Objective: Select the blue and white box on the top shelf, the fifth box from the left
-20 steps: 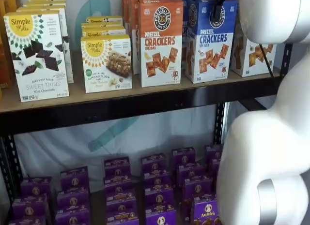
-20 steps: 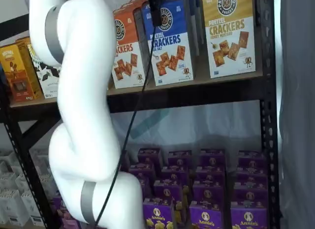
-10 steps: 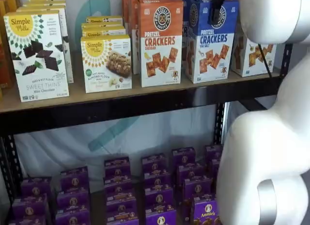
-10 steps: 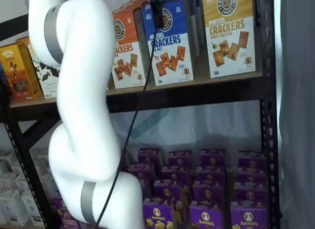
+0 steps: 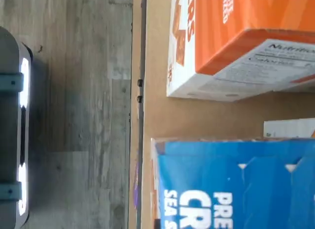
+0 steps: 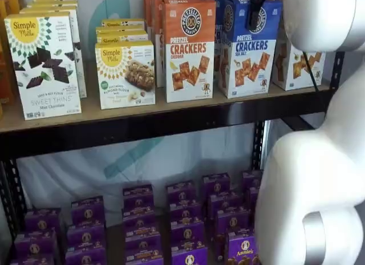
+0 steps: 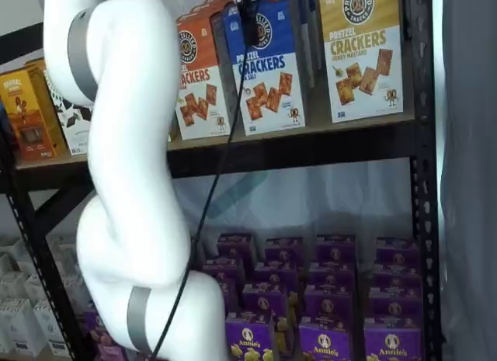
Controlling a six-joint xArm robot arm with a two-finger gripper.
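Blue and white box (image 6: 248, 48) now clamped by claw (image 6: 255, 14), previously apart.

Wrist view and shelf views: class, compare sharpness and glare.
Wrist view: the blue and white box fills the near frame, soft-edged; two bright light strips glare beside the floor. Both shelf views: evenly lit, box lettering legible, white arm looming large in front.

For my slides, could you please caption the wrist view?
Gripper shut on the blue and white box, orange-topped box beside it.
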